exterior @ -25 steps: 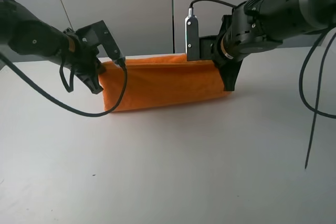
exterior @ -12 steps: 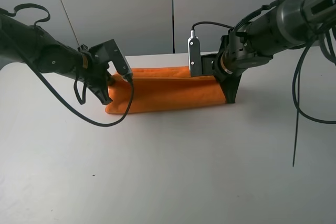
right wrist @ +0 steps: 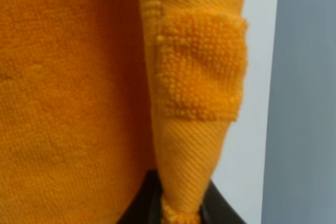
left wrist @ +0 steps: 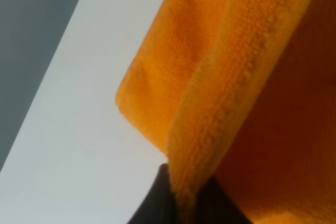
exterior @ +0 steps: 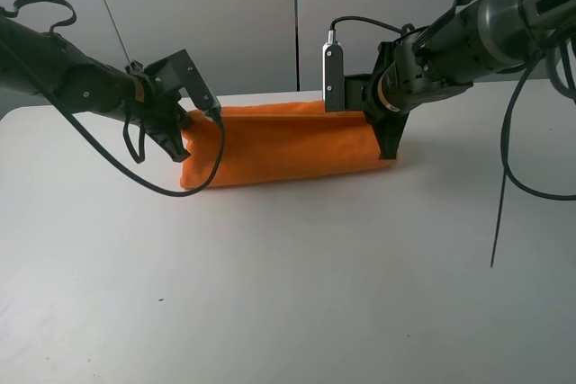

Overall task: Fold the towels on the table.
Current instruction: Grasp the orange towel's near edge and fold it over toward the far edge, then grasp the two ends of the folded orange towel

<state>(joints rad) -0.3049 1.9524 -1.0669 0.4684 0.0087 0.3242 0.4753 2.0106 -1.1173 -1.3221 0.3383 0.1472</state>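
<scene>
The orange towel (exterior: 283, 146) lies doubled over as a long band across the back of the white table (exterior: 288, 294), its top layer still lifted at both ends. At the towel's left end, my left gripper (exterior: 177, 139) is shut on the edge. In the left wrist view the dark fingertips (left wrist: 157, 203) pinch the folded terry edge of the towel (left wrist: 231, 77). My right gripper (exterior: 388, 144) is shut on the towel's right end. The right wrist view shows the stitched border corner of the towel (right wrist: 199, 77) clamped in the gripper (right wrist: 178, 205).
Black cables hang from both arms; one loops in front of the towel's left end (exterior: 211, 164), another dangles at the right (exterior: 499, 222). A grey panelled wall (exterior: 297, 24) stands behind the table's far edge.
Both grippers stay shut on the towel's ends. The held edge has come down slightly toward the table.
</scene>
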